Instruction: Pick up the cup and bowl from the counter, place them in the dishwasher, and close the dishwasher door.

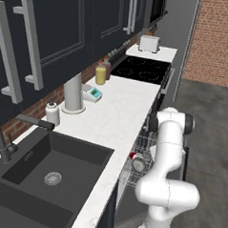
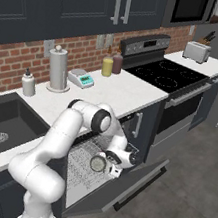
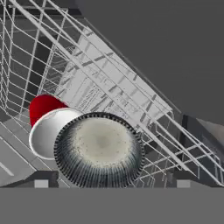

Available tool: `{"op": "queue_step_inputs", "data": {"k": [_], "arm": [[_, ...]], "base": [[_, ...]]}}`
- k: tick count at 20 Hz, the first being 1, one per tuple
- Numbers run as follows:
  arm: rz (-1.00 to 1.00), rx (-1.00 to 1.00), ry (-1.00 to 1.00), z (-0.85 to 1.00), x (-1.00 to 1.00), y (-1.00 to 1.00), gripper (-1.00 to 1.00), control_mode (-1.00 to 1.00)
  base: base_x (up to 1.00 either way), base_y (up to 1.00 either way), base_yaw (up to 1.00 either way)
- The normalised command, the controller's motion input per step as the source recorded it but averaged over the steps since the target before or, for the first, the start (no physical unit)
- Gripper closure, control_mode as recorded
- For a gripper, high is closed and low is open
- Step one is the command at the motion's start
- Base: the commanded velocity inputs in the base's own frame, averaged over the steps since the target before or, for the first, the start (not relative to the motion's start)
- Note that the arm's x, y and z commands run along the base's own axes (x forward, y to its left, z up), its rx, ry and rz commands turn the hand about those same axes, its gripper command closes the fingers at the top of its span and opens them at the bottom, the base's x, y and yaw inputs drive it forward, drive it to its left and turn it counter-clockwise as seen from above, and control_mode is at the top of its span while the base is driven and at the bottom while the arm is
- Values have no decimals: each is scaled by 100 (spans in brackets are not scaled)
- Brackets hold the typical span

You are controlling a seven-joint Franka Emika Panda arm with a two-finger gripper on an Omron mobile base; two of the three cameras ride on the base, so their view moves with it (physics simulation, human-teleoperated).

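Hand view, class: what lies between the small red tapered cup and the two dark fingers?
The grey metallic bowl, overlapping the red cup, in the hand view.

Wire rack (image 3: 131, 94) carries bowl (image 3: 99, 148), cup (image 3: 43, 118).

**Colours and patterns in the kitchen**

The small tapered cup (image 3: 43, 109) is red outside and white inside. The shallow round metal bowl (image 3: 99, 148) is grey, speckled pale in its middle and ribbed dark around its rim. The silver wire rack (image 3: 109, 83) forms a fine grid. The long worktop (image 1: 121, 111) is white with faint marbling over dark navy fronts. The back wall (image 2: 17, 62) is red brick. A squat jar (image 1: 100, 75) is yellow.
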Motion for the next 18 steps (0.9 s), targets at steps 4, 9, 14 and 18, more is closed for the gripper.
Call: {"op": "queue_step_inputs", "data": {"k": [4,9,14,18], "arm": [[0,15,-19,100,-61,-63,-100,-100],[0,16,-17,100,-58,-72,-100,-100],[0,15,-8,100,-50,-89,-100,-100],[0,13,-1,74,-39,-94,-100,-100]], "base": [[0,0,0],[0,0,0],[0,0,0],[0,0,0]]}}
